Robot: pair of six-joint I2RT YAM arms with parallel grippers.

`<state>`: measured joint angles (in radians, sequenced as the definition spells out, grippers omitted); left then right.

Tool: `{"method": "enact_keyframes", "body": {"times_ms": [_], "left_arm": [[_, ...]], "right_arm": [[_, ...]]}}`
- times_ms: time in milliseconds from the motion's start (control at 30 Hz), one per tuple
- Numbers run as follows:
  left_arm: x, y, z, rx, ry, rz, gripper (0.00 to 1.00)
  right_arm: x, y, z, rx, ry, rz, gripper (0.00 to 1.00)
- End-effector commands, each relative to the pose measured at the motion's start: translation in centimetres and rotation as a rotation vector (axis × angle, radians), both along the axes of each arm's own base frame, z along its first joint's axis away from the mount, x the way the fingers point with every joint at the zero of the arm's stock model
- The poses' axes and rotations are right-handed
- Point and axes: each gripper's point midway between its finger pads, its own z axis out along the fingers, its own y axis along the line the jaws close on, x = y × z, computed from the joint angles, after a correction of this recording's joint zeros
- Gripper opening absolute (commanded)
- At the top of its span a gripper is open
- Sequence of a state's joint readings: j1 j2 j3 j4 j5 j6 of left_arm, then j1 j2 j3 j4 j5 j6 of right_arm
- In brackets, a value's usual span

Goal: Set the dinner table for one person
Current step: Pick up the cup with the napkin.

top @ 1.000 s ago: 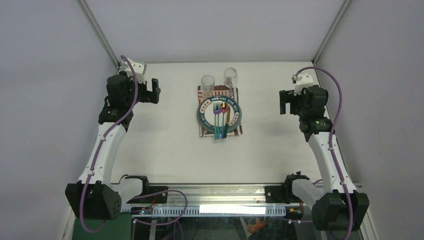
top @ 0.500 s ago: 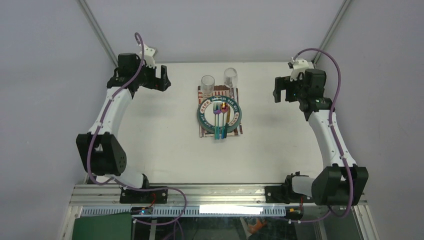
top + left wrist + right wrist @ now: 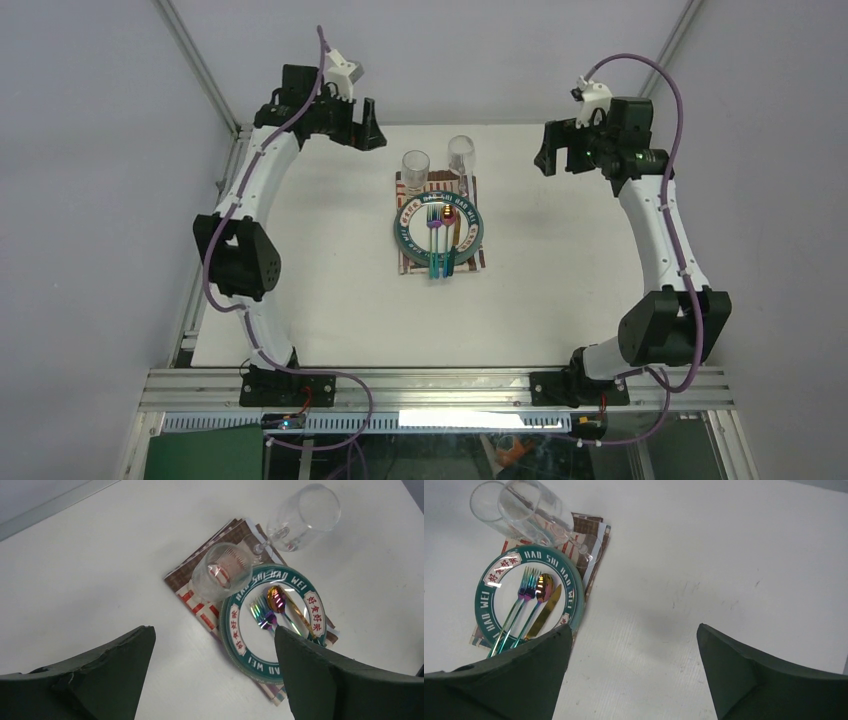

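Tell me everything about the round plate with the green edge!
The plate is round and white in the middle, with a wide green rim carrying white letters, HAO SHI HAO WEI, and red Chinese characters. It looks like ceramic or plastic. It lies flat on the striped placemat on the dinner table. Shiny rainbow cutlery rests on it, handles poking past the rim.

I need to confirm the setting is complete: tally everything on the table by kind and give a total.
Glasses: 2, a tumbler and a wine glass
Plate: 1
Placemat: 1
Forks: 2
Spoon: 1
Knife: 1
Total: 8
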<state>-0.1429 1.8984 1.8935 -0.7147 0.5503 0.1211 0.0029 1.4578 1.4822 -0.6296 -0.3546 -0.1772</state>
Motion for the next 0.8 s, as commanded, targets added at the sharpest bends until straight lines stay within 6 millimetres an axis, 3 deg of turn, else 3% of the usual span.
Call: {"method": "enact_keyframes", "body": {"times_ms": [0,133,300,467,667,767], "left_arm": [[0.9,-3.9,-0.7,0.054,0.017,-0.018,0.94],[3.5,-4.5,-3.4,0.226,0.009,0.096,0.91],[5.0,-5.2,-6.3,0.327,0.019,0.168,0.88],[5.9,-4.7,-7.5,0.357,0.036,0.222,0.81],[5.9,-4.9,-7.4,0.362,0.029,0.221,0.79],[5.9,-5.2,-7.8,0.366,0.032,0.212,0.73]], "right_arm": [[-1.3,0.3,-2.1,-0.017,0.046,0.012,1.0],[-2.1,-0.2,-3.2,-0.05,0.047,-0.013,1.0],[-2.9,-0.4,-3.6,-0.061,0.042,-0.021,1.0],[-3.5,-0.4,-4.3,-0.067,0.042,-0.022,1.0],[-4.0,-0.3,-4.9,-0.064,0.046,-0.02,1.0],[-4.1,-0.4,-4.8,-0.063,0.043,-0.024,1.0]]}}
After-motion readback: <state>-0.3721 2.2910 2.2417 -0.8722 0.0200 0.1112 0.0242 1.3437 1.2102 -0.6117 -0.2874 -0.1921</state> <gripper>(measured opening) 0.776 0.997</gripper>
